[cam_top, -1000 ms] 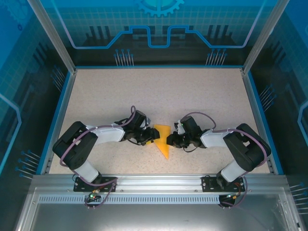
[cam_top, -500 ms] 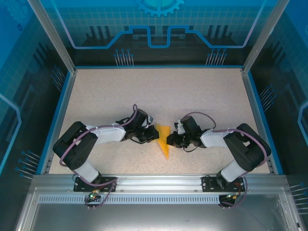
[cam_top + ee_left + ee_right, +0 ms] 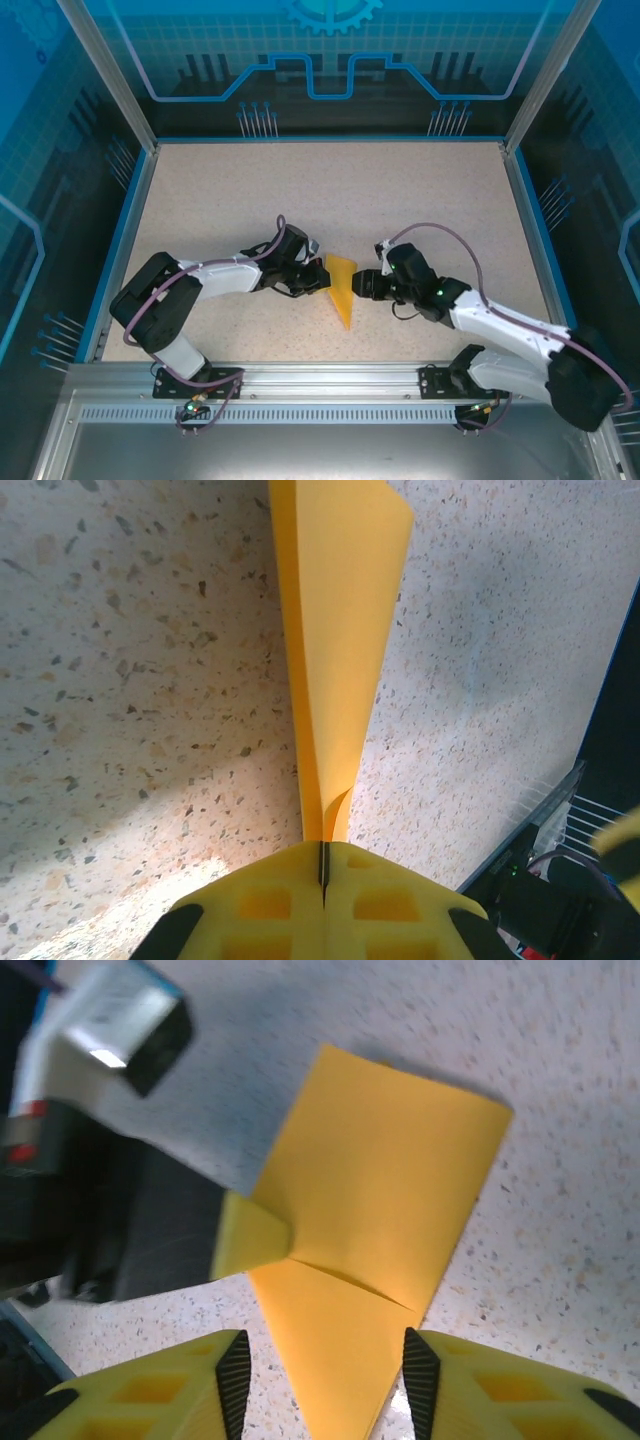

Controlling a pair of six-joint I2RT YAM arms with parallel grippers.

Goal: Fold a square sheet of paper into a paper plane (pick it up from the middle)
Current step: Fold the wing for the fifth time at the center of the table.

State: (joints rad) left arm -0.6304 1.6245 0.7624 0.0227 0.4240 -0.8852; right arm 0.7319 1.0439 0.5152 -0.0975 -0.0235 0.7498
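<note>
Paper plane [image 3: 341,288] is a creased, pointed orange-yellow wedge.

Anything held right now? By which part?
Left gripper is shut on the paper plane, pinching its folded edge. Right gripper is open, with nothing between its fingers.

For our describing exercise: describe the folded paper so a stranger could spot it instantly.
Find the speckled beige table inside the blue frame. Near its front middle, both arms meet at the paper plane, pinched by the left gripper. Unlike them, it is a bright orange-yellow wedge.
</note>
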